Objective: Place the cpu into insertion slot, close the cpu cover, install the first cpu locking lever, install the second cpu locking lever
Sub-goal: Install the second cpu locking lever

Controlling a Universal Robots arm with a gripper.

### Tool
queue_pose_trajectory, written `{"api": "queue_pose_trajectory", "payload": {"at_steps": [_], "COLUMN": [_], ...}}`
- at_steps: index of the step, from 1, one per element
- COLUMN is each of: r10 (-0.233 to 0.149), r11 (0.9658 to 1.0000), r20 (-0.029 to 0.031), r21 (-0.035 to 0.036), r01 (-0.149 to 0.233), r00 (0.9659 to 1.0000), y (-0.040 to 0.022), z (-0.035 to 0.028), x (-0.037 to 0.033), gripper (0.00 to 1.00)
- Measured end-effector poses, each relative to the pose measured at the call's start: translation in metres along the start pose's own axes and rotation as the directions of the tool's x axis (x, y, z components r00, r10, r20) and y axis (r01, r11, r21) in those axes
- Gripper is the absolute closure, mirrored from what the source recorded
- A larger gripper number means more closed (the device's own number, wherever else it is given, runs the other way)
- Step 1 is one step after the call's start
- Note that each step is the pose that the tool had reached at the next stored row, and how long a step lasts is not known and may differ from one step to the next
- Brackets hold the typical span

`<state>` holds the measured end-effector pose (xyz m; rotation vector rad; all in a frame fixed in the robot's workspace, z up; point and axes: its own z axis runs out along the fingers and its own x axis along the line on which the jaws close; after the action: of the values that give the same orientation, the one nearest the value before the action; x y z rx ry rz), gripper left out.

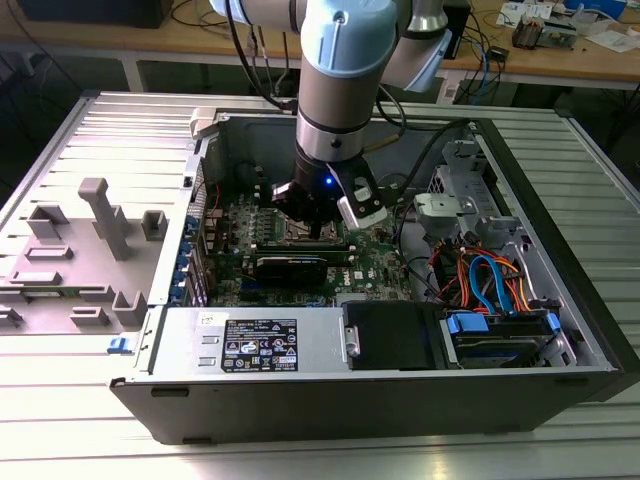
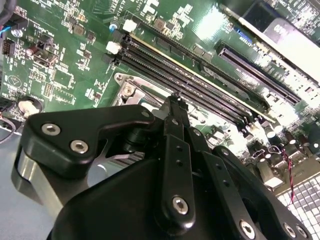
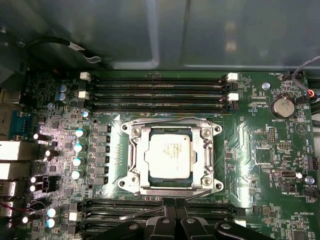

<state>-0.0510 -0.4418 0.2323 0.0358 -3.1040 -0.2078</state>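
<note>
Gripper (image 3: 170,220): black fingers pressed together, nothing seen between them; tips down at the socket's edge, beside a thin silvery lever (image 3: 137,215) lying across the memory slots (image 3: 155,92) on that side.
Fingers (image 2: 175,112): seen closed in the second wrist view, tips just above the socket's metal frame.
Arm: lowered into the open computer case (image 1: 560,300) in the exterior view, gripper (image 1: 312,222) over the middle of the green circuit board (image 1: 375,262).
Cpu (image 3: 168,154): seated flat in the insertion slot (image 3: 169,184), dull silver top facing up, square to the frame.
Cpu cover (image 3: 200,152): laid down flat around the chip, window framing the metal top.
Levers: one wire seen along the socket's far edge, one loose at the near edge; whether latched, not possible to tell.
Surroundings: black card (image 1: 300,266) just beside the gripper in the exterior view; drive cage with blue and orange cables (image 1: 495,285) toward the exterior view's right; grey fixture tray (image 1: 80,250) outside the case at the exterior view's left.
</note>
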Motion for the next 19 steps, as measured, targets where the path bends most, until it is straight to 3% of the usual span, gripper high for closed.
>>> {"api": "queue_pose_trajectory", "payload": {"at_steps": [8, 12, 19], "r10": [0.0, 0.0, 0.0], "r11": [1.0, 1.0, 0.9999], "r20": [0.0, 0.0001, -0.0019], "r21": [0.0, -0.0094, -0.0131], "r01": [0.0, 0.0, 0.0], "r00": [1.0, 1.0, 1.0], "y": [0.0, -0.0038, -0.0049], "z": [0.0, -0.0005, 0.0011], "x": [0.0005, 0.0007, 0.0019], "gripper": [0.89, 0.89, 0.89]}}
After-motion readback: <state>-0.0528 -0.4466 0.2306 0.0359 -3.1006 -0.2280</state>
